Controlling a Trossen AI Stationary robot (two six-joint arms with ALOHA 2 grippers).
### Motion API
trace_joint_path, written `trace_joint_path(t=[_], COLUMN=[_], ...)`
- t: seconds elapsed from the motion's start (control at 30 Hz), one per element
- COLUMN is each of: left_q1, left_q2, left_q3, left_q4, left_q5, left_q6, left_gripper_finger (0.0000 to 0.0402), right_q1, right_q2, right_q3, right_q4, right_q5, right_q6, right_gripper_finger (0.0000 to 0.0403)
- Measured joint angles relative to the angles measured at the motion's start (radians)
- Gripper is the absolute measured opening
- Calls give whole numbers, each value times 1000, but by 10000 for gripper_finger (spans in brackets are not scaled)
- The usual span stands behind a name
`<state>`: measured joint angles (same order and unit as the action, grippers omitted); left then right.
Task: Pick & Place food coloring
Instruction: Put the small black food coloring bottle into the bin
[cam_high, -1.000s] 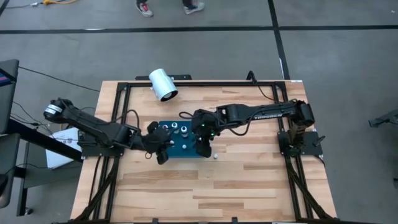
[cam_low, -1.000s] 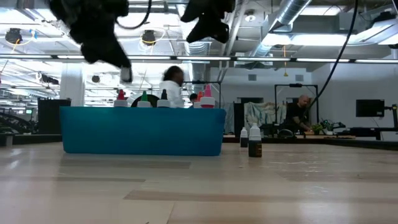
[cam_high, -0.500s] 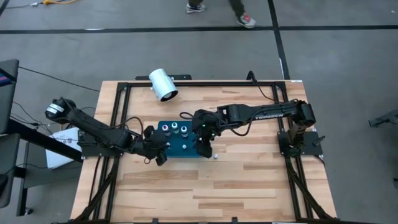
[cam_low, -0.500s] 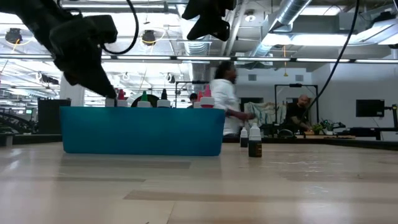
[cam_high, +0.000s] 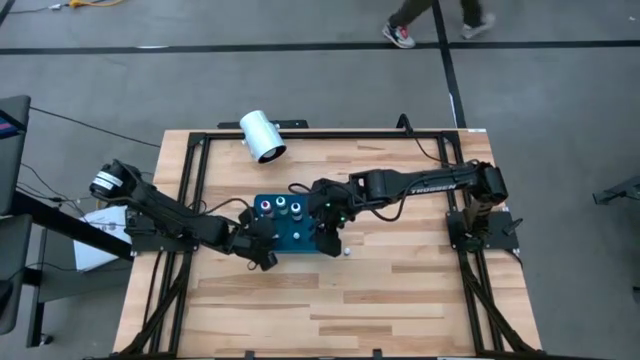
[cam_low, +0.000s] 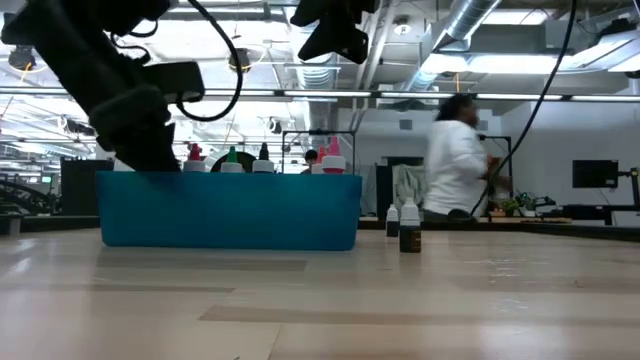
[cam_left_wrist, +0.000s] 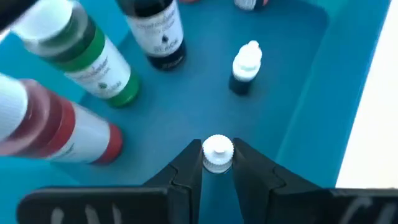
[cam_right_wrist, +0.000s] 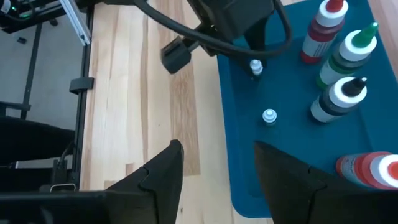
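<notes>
A: Left wrist view: left gripper (cam_left_wrist: 217, 163) clamped a tiny white-capped bottle (cam_left_wrist: 217, 153) inside the teal tray (cam_left_wrist: 292, 74), left end.
B: Right gripper (cam_right_wrist: 217, 168)?
A: Jaws apart, empty, above the tray's right end.

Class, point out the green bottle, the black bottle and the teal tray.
green bottle (cam_left_wrist: 99, 65), left wrist view, on its label.
black bottle (cam_left_wrist: 158, 31), left wrist view, on its label.
teal tray (cam_low: 230, 210), low view, on its front wall.

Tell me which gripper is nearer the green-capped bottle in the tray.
Left. The left gripper, shut on a tiny white-capped bottle, is inside the teal tray beside the green-capped bottle; the right gripper hovers open, farther off.
</notes>
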<state>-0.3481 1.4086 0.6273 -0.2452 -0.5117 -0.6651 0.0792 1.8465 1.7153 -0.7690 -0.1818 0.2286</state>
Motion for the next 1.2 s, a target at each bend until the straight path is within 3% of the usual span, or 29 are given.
trace_joint_path(t=[0.53,1.2], left_q1=[42,42], left_q2=[-1,-1], left_q3=[0,0], left_q4=[-119,-137], left_q5=[29,27], left_q6=[-37,-29], left_gripper_finger=[77,78], right_q1=[46,51], right_q2=[0,1], right_q3=[0,0], right_q4=[-1,-1], right_q5=[6,32], right_q6=[0,7], right_gripper_finger=[179,178])
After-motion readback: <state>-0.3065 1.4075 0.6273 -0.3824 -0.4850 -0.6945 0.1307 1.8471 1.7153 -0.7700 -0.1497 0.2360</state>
